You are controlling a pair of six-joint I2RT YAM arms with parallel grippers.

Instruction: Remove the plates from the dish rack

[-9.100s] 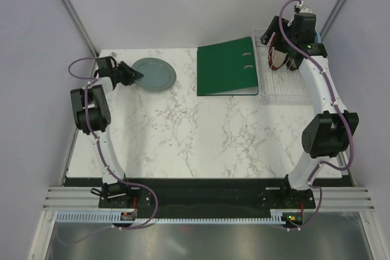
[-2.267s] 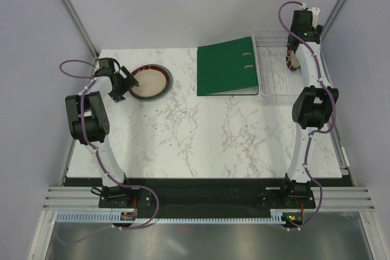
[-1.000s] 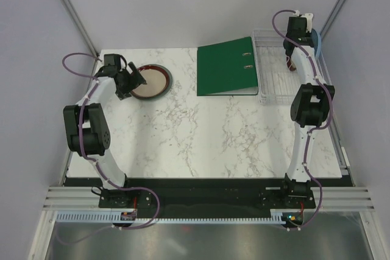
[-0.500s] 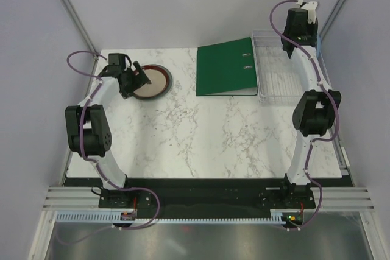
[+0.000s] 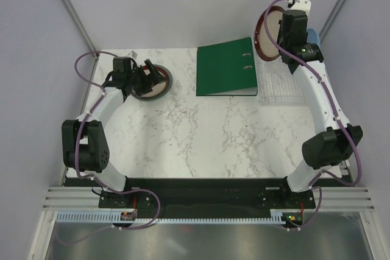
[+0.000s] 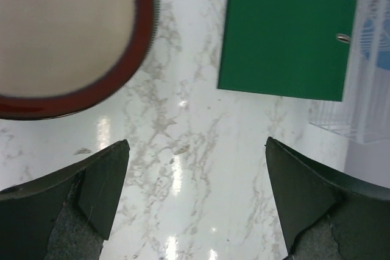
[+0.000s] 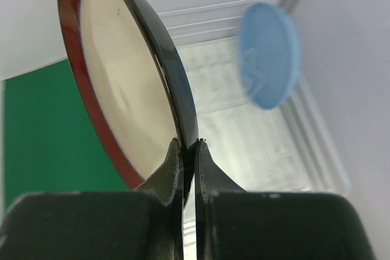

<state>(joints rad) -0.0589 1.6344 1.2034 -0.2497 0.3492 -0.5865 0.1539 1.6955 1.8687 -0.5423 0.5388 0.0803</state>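
My right gripper [image 5: 275,39] [image 7: 190,144] is shut on the rim of a beige plate with a red-brown rim [image 5: 267,32] [image 7: 122,89]. It holds the plate on edge in the air above the left part of the white wire dish rack [image 5: 281,86] [image 7: 244,132]. A light blue plate [image 5: 314,36] [image 7: 268,53] stands upright in the rack's far end. At the far left another beige plate [image 5: 153,83] [image 6: 61,35] lies flat on the table, with a grey-green rim [image 5: 169,80] showing under it. My left gripper [image 5: 149,76] [image 6: 196,144] hovers open just beside it, holding nothing.
A flat green ring binder [image 5: 226,66] [image 6: 286,28] lies between the stacked plates and the rack, its right edge close to the rack's left wall. The marble table [image 5: 201,132] stretches toward the arm bases. Grey walls close in on both sides.
The right gripper has lifted the beige plate up and to the left out of the rack, uncovering the blue plate. The left gripper has shifted right over the edge of the stacked plates.
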